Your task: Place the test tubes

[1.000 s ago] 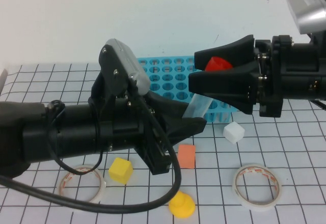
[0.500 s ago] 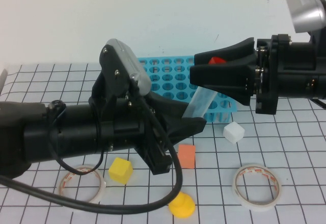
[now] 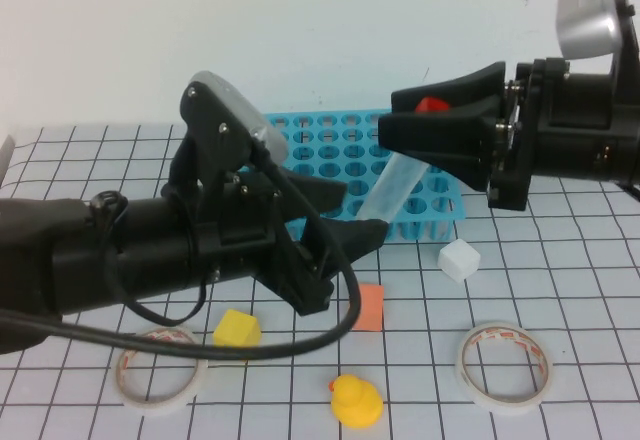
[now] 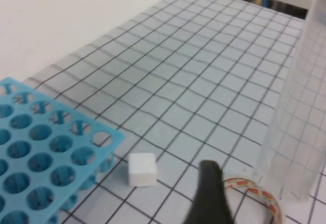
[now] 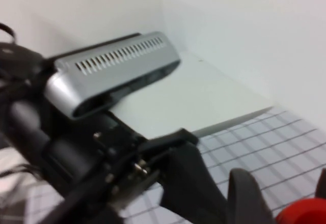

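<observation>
While the right gripper (image 3: 388,112) reaches in from the right above the far side of the surface (image 3: 560,260), its jaws are pinched on the red cap (image 3: 432,105) of the test tube (image 3: 395,188). The clear tube hangs from that grip at a slant, its lower end in front of the near right edge of the blue rack (image 3: 330,140); whether it touches the rack cannot be told. The left gripper (image 3: 365,208) lies low across the middle of the surface, coming from the left, just beside the tube's lower end. Its jaws stand wide and hold nothing, with the tube clear of them. The rack sits at the back of the surface, partly hidden by both arms. A white cube (image 3: 459,260) rests just in front of the rack's right corner. An orange square (image 3: 367,306) and a yellow cube (image 3: 237,328) lie nearer, under the left arm. A yellow duck (image 3: 356,401) sits at the near edge, between two tape rolls: one on the left (image 3: 120,365), one on the right (image 3: 465,365).
</observation>
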You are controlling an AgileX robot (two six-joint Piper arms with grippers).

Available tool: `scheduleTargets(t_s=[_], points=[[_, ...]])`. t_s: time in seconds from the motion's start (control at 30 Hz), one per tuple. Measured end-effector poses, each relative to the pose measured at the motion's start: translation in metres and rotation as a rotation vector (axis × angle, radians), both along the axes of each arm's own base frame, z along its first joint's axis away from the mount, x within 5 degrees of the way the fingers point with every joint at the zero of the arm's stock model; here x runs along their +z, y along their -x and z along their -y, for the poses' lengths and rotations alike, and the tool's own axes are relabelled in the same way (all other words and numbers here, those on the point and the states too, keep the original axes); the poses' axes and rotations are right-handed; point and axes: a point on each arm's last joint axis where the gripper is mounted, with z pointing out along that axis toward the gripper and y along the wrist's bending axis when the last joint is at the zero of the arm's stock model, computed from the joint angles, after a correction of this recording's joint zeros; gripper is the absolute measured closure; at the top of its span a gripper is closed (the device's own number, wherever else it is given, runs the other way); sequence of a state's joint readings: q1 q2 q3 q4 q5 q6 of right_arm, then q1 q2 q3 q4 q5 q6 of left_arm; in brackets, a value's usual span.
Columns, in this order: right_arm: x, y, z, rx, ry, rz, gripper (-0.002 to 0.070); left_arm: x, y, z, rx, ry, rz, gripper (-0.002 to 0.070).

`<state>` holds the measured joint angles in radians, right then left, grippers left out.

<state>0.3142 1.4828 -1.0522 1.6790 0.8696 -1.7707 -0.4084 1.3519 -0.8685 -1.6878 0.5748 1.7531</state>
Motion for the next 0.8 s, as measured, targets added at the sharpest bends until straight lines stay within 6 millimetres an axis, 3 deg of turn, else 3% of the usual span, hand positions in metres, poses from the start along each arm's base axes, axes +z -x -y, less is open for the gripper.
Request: scheduleTargets(t_s=[0.1,0.23,0.3,0.33,0.47,0.57,0.8], points=[[0.001,-0.004,0.001,-0.035,0.026,0.048,0.0411,0.000,-0.002,-0.003,0.023,-0.001,-0.003,0.0188],[0.003,-0.011,0.004,-0.107,0.070,0.102,0.0411,0.001,-0.004,-0.009,0.048,-0.014,0.002,0.0199],[0.002,-0.014,0.006,-0.136,0.096,0.130,0.0411,0.004,-0.002,-0.015,0.067,-0.048,0.017,0.0246],[0.002,-0.017,0.007,-0.164,0.125,0.163,0.0411,0.013,0.003,-0.023,0.083,-0.067,0.048,0.0349],[0.000,-0.020,0.006,-0.204,0.181,0.218,0.0411,0.028,0.025,-0.039,0.123,-0.089,0.137,0.0591],[-0.001,-0.018,0.001,-0.211,0.218,0.260,0.0411,0.033,0.051,-0.054,0.191,-0.113,0.210,0.0652],[-0.004,-0.022,0.000,-0.274,0.270,0.280,0.0411,0.007,0.115,-0.092,0.385,-0.070,0.258,0.0674]])
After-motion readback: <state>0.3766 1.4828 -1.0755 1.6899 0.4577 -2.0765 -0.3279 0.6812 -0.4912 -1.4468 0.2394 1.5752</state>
